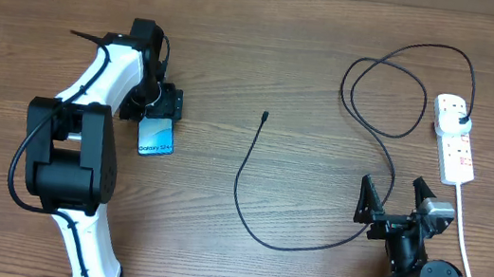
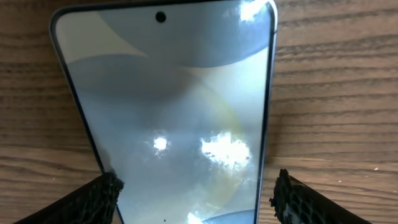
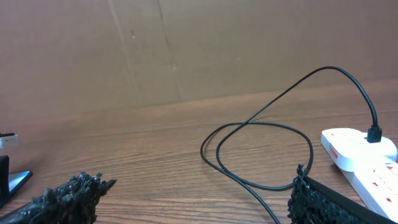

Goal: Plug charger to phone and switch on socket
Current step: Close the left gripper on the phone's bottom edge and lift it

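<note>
Straddling the phone (image 2: 174,112), long axis toward the tabletop's (image 1: 271,27) front edge, my left fingers (image 2: 93,199) stand open, unclamped; right fingers (image 3: 68,196) open, empty.

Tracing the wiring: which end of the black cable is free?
The small connector tip, lying loose and unconnected; the other end's plug sits in the power strip.

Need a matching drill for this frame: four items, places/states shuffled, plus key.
1. phone
2. charger tip
3. charger plug
4. right gripper

A. seated in the socket
B. open, beside the white cord
C. between the fingers of the left gripper
D. loose on the table, not connected to anything

Pairs: 1-C, 2-D, 3-A, 4-B
</note>
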`<act>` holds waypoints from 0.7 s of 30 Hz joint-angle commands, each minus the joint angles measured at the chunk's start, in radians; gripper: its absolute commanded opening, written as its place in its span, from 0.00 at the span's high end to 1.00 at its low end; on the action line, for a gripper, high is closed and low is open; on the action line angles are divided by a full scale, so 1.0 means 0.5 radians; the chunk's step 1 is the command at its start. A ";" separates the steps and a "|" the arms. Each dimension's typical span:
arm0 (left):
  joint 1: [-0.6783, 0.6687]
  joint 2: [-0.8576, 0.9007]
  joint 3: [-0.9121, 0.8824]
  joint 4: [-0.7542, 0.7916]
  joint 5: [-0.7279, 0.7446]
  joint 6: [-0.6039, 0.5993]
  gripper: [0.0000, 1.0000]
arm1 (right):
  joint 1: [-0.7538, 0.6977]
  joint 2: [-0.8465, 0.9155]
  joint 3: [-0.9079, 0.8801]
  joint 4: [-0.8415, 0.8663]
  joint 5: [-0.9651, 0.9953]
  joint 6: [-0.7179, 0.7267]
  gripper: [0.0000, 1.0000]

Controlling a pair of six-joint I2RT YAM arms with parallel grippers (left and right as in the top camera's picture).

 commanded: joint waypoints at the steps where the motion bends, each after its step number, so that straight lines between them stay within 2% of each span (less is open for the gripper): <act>1: -0.033 0.120 0.006 -0.013 -0.044 0.030 0.17 | 0.011 -0.024 -0.020 0.013 0.014 -0.002 0.00; 5: -0.068 0.166 0.005 -0.018 -0.059 0.029 0.17 | 0.011 -0.024 -0.020 0.013 0.014 -0.002 0.00; 14: -0.079 0.176 0.008 -0.111 -0.289 -0.021 0.15 | 0.011 -0.024 -0.020 0.013 0.013 -0.002 0.00; 21: -0.080 0.176 0.103 -0.184 -0.315 -0.076 0.09 | 0.011 -0.024 -0.020 0.013 0.014 -0.002 0.00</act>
